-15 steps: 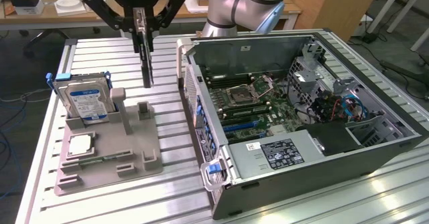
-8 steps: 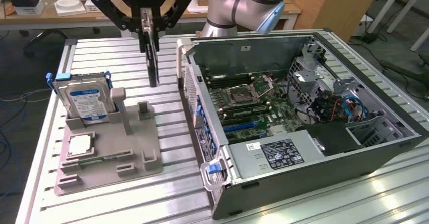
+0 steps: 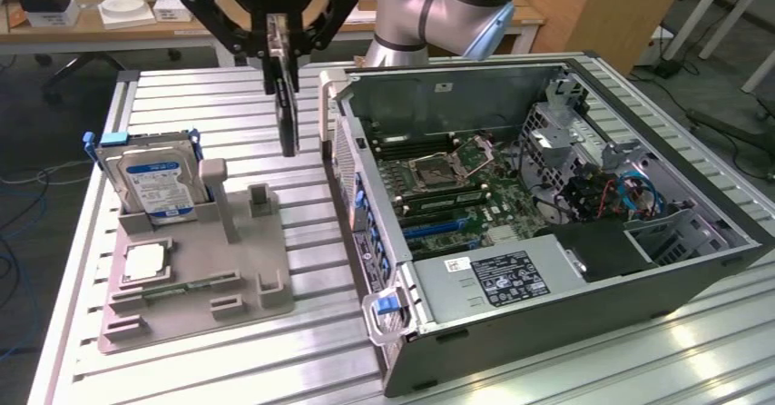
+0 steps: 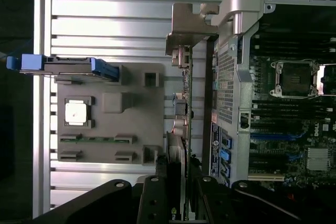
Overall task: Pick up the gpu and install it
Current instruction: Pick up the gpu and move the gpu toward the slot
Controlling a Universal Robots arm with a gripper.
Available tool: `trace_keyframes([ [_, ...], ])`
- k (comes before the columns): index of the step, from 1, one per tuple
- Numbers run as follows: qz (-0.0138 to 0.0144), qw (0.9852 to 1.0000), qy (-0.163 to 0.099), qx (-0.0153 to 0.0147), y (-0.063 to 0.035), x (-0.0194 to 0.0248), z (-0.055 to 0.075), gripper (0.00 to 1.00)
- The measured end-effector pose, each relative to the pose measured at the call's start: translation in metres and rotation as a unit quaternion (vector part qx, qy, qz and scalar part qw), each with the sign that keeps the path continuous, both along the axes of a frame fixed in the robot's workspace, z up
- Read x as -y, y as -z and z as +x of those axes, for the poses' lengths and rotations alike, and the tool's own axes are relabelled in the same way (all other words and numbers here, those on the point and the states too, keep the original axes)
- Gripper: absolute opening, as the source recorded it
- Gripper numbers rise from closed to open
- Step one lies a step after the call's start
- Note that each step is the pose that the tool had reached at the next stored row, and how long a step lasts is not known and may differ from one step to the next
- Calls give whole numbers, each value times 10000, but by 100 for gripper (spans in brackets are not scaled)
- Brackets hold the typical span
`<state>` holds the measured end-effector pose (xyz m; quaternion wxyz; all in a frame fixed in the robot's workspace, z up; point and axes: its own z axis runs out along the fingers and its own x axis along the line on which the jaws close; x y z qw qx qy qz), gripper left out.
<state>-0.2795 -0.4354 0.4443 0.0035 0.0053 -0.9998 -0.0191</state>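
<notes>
The gpu (image 3: pixel 287 105) is a thin dark card hanging on edge in the air, with my gripper (image 3: pixel 281 53) shut on its upper end. It hangs above the slatted table, between the grey parts holder (image 3: pixel 200 278) and the open computer case (image 3: pixel 630 305), just outside the case's near wall. In the wrist view the gpu (image 4: pixel 185 103) shows edge-on, its silver bracket (image 4: pixel 191 24) at the far end, and my gripper (image 4: pixel 178 184) clamps it. The motherboard (image 3: pixel 460 192) lies exposed inside the case, with blue slots (image 3: pixel 438 230).
A silver blue-labelled hard drive (image 3: pixel 152 182) stands upright in the holder. A square processor chip (image 3: pixel 145 261) and a narrow green memory stick (image 3: pixel 181 289) lie in its pockets. A desk with small boxes (image 3: pixel 127 10) stands behind the table.
</notes>
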Motion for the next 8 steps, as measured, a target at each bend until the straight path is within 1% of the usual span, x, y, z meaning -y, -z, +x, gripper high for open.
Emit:
trace_keyframes([
  [8,0,10000,-14,-9,3,0,166,26],
])
